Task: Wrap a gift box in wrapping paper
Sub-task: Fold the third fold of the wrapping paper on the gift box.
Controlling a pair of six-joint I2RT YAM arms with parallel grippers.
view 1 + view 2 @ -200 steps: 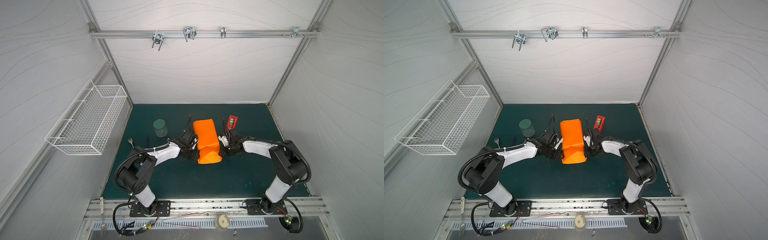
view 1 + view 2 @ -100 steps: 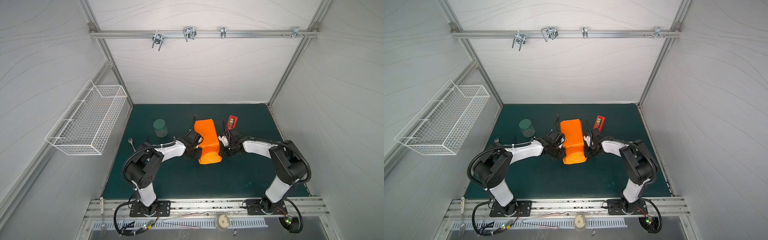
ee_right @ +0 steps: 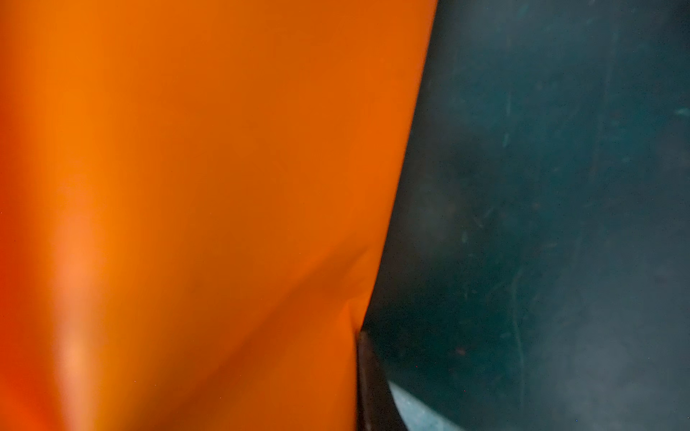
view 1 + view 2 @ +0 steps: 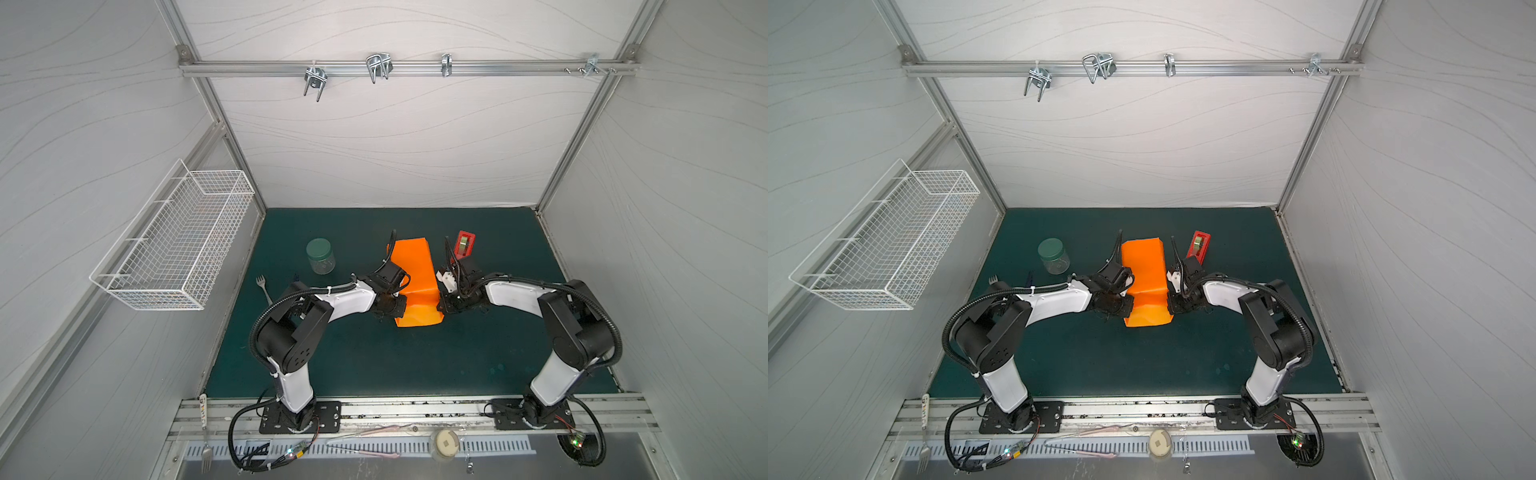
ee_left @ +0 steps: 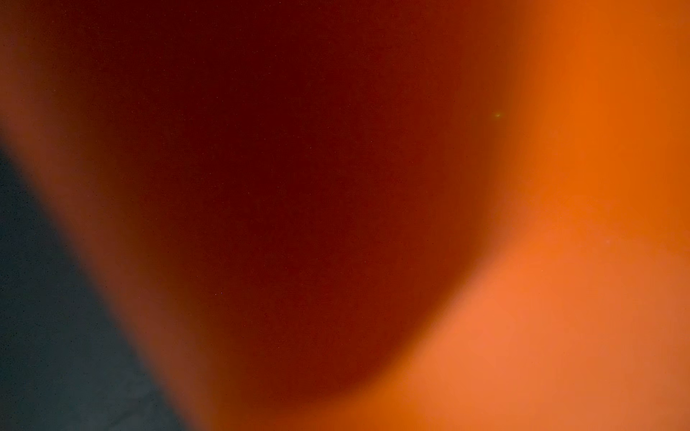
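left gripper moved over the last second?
Yes. The left gripper has shifted away from the green-lidded jar, toward the robot's right, in against the wrapping paper.

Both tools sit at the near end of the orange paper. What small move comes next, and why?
Probably draw both tools inward to crease the near flap's sides. The left tool and right tool flank the loose near end of the wrapping paper, which flares on the mat; the box is hidden.

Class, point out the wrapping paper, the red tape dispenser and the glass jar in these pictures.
wrapping paper point(image 4: 412, 266): a top view, on its folded upper face.
red tape dispenser point(image 4: 466, 245): a top view, at its middle, by the tape roll.
glass jar point(image 4: 1052, 250): a top view, on its green lid.
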